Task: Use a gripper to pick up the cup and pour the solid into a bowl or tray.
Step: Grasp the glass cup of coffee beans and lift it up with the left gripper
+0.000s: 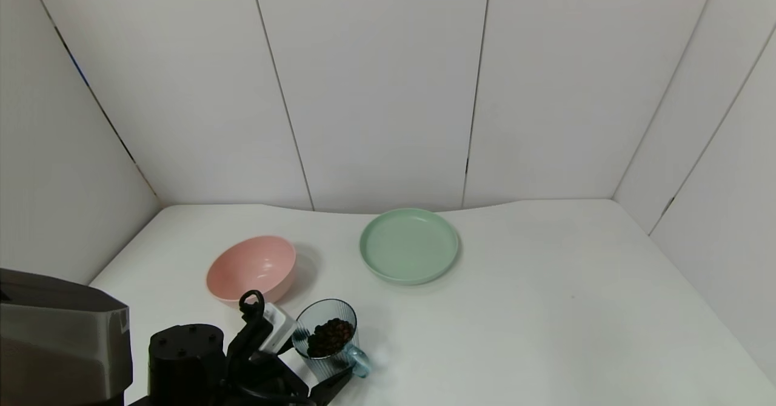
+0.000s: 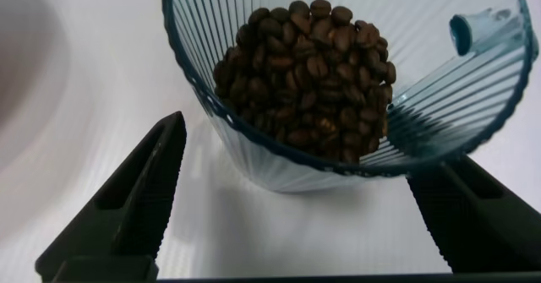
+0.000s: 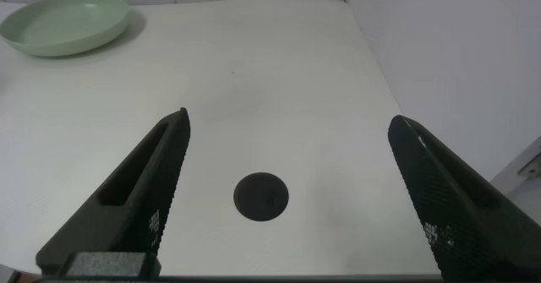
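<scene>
The cup (image 1: 328, 340) stands upright on the tabletop (image 1: 545, 309) directly ahead of the left gripper (image 2: 296, 203), its lower wall sitting between the two spread fingers; neither finger appears to touch the ribbed wall yet, so the gripper is open and holds nothing. The solid (image 2: 308, 72), dark brown beans, fills the cup's bottom. Its small blue handle (image 1: 359, 360) points away to the gripper's right side. The green plate (image 1: 409, 245) lies farther ahead and to the right, well apart. A pink bowl (image 1: 251, 269) sits just beyond the gripper, slightly left, near the lifting path. The right gripper (image 3: 287, 198) hangs open over bare tabletop, farther from the cup, above a dark round spot (image 3: 260, 196).
</scene>
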Motion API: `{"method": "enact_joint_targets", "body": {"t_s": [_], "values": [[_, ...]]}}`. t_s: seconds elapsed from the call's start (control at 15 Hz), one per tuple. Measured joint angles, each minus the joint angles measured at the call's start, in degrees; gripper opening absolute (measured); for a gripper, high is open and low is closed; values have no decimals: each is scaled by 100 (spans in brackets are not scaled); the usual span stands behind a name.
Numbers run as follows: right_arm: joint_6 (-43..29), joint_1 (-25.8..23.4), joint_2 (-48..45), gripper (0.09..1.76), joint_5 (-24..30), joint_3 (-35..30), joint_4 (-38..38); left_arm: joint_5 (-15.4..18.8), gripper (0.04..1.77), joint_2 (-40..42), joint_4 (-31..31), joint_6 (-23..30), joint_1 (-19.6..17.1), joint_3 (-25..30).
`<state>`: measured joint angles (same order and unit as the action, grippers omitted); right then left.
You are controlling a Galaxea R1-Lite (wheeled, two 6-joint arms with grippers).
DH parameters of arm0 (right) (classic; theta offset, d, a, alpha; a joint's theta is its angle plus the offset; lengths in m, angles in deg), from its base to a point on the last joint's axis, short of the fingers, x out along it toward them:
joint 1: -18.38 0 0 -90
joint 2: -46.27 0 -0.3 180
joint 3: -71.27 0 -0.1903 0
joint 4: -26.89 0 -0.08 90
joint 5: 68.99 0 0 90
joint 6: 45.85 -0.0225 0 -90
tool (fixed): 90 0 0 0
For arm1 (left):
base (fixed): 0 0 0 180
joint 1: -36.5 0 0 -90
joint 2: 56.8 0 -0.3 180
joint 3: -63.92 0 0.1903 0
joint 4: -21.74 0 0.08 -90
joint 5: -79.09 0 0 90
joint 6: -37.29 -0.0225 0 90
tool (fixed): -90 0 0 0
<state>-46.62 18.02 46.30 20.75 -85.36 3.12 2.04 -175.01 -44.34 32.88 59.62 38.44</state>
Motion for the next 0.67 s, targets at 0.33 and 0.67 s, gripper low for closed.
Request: {"method": "enact_joint_targets", "body": {"t_s": [0.33,0.67], "values": [[-2,0,0,171,-2,0,0,-140,172,22,0,5,29,-240],[-2,0,0,171,-2,0,-1,-236,172,0,0,57,101,-390]]}}
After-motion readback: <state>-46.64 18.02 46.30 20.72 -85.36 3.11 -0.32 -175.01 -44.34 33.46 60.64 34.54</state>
